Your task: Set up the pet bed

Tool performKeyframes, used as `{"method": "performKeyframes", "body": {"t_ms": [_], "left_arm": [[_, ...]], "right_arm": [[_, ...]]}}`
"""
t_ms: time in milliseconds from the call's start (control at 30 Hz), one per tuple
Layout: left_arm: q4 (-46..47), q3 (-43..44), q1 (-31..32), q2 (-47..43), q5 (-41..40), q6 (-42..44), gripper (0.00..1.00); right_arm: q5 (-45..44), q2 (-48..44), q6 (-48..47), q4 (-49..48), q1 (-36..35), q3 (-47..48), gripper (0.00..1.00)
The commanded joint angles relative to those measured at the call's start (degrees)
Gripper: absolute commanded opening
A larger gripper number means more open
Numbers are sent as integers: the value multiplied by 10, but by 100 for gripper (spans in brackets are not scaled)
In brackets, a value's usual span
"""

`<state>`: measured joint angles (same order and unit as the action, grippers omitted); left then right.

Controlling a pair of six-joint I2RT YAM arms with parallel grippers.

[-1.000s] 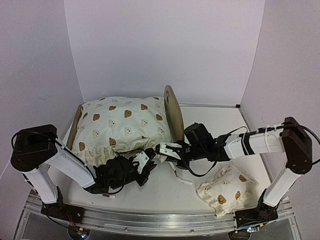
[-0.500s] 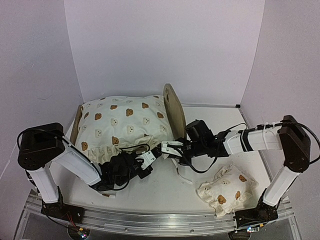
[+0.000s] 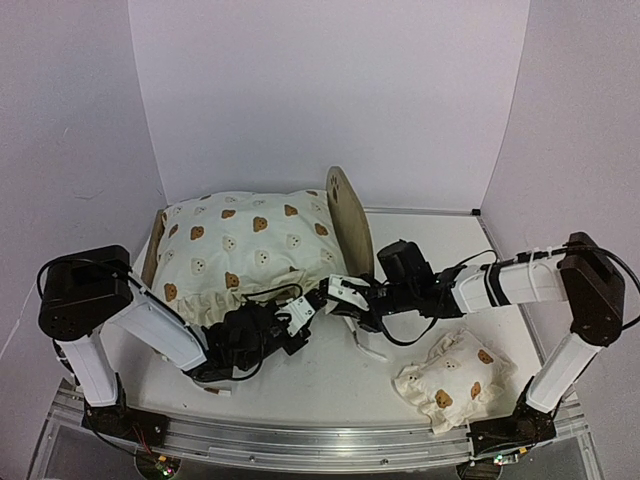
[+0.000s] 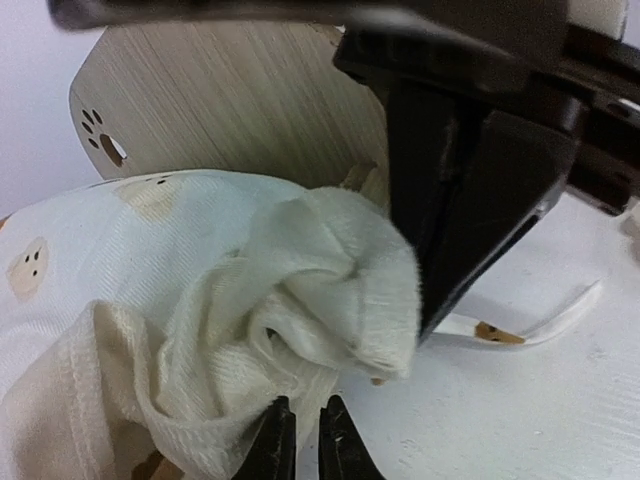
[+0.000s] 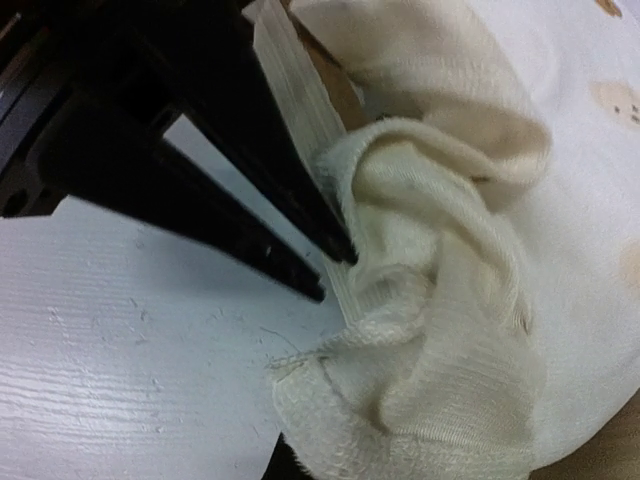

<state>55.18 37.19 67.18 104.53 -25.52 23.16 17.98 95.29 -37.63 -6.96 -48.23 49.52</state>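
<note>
The pet bed point(image 3: 347, 225) stands at the back left, its light-wood headboard point(image 4: 230, 100) upright with a paw-print cutout. A large cream bear-print cushion point(image 3: 250, 245) lies over the bed and hides its base. Both grippers meet at the cushion's near right corner. My left gripper point(image 4: 305, 402) is slightly open beside a ribbed cream strip of the cushion's edge. My right gripper point(image 3: 338, 293) is shut on the bunched ruffle point(image 5: 440, 300) just above; its own fingers are mostly hidden under the cloth. In the top view my left gripper point(image 3: 303, 312) is close beside it.
A small cream bear-print pillow point(image 3: 450, 380) lies on the white table at the front right. A loose cushion tie point(image 4: 520, 335) trails on the table beside the headboard. White walls close in the back and sides.
Both grippers have shifted slightly right and toward the bed, still bunched at the cushion's corner. The left jaws are slightly open beside the strip.
</note>
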Motion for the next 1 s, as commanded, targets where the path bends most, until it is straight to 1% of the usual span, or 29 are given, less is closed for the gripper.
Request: {"method": "performKeyframes", "body": {"t_ms": [0,133,233,300,333,400,500,667,767,900,967], "left_arm": [[25,-45,31,-58,36,-99,13],[34,-85,58,-73,71,-154,19],[93,-104,55,-73,89,-204,31],[129,-104,52,-67,77,-240,42],[136,-98,51,-64,69,-245,46],[136,-83,50,-57,44,-233,49],[136,-68,38,-51,24,-190,49],[123,-40,-4,-54,88,-156,48],[79,-3,-18,-40,91,-142,46],[73,24,-32,-29,97,-135,46],[64,39,-40,-22,102,-125,43]], "right_arm": [[78,-27,29,-105,-10,10,0],[93,-35,14,-90,-3,14,0],[94,-50,15,-87,2,1,0],[92,-49,17,-84,3,0,0],[91,-48,18,-84,3,-2,0],[90,-47,20,-85,3,-4,0],[93,-47,23,-84,3,-6,0],[90,-47,21,-79,3,-9,0],[95,-48,27,-79,3,-9,0],[95,-45,31,-79,3,-9,0],[94,-46,34,-80,3,-9,0]]}}
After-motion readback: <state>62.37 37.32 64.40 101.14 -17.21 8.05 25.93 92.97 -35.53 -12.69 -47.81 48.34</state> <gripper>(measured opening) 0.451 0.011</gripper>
